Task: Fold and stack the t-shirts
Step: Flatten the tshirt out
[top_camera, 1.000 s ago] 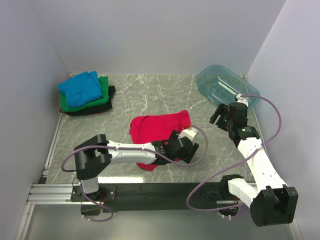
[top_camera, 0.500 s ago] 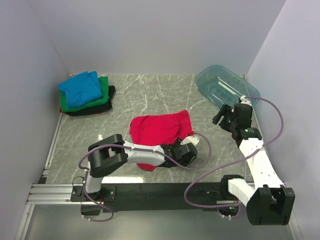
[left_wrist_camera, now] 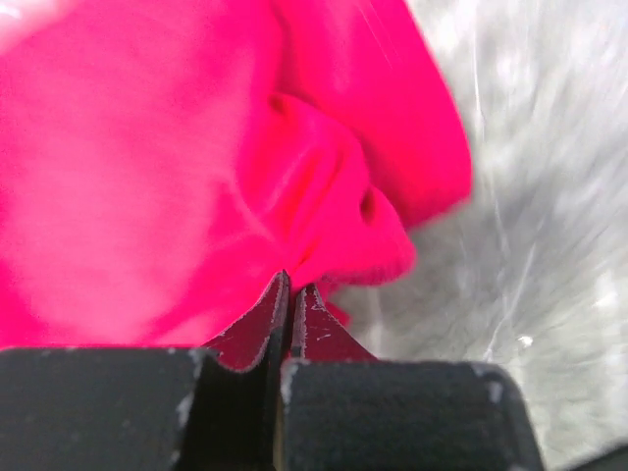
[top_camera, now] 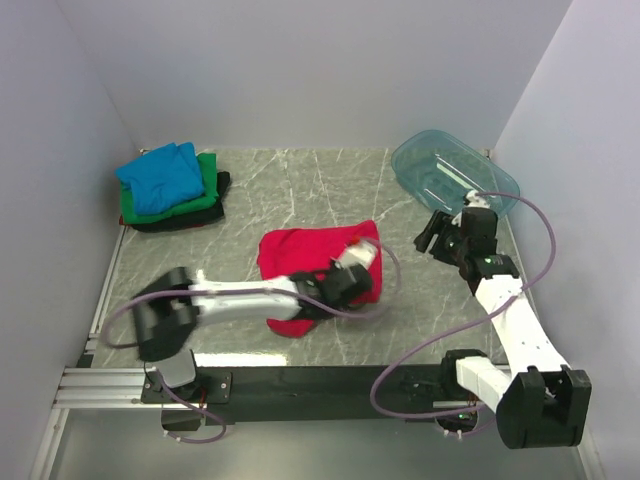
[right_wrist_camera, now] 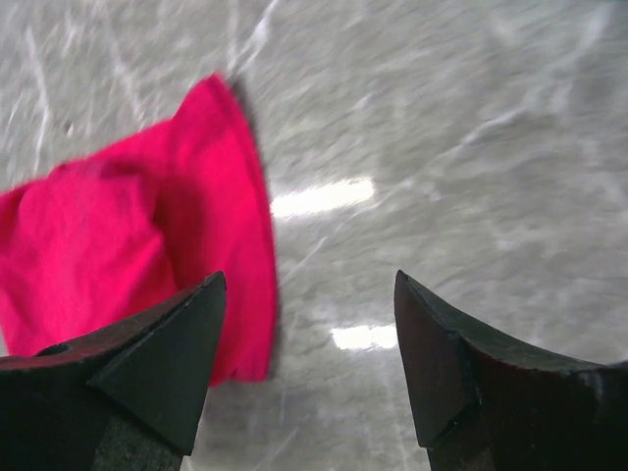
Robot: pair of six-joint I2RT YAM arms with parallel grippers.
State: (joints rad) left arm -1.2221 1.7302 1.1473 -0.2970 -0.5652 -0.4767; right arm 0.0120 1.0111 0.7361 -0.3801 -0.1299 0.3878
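Red-pink t-shirt (top_camera: 300,255) lies crumpled near the middle of the marble table (top_camera: 290,190), a bit toward the near edge, not folded flat. Left gripper (top_camera: 345,283) is on the shirt's near right part, and the arm is blurred in the top view. In the left wrist view the left gripper (left_wrist_camera: 291,294) has its jaws pressed together, with wrinkles in the shirt (left_wrist_camera: 147,177) running into the tips, so it is pinching a fold of the cloth. Right gripper (top_camera: 432,232) hangs to the right of the shirt, apart from it, just in front of the clear teal tub (top_camera: 455,178). In its own view the right gripper (right_wrist_camera: 309,280) has its fingers spread wide over bare marble, holding nothing, with a corner of the shirt (right_wrist_camera: 98,255) at the left. In the far left corner the blue t-shirt (top_camera: 160,177) sits on the green t-shirt (top_camera: 207,187), which sits on the black t-shirt (top_camera: 190,218).
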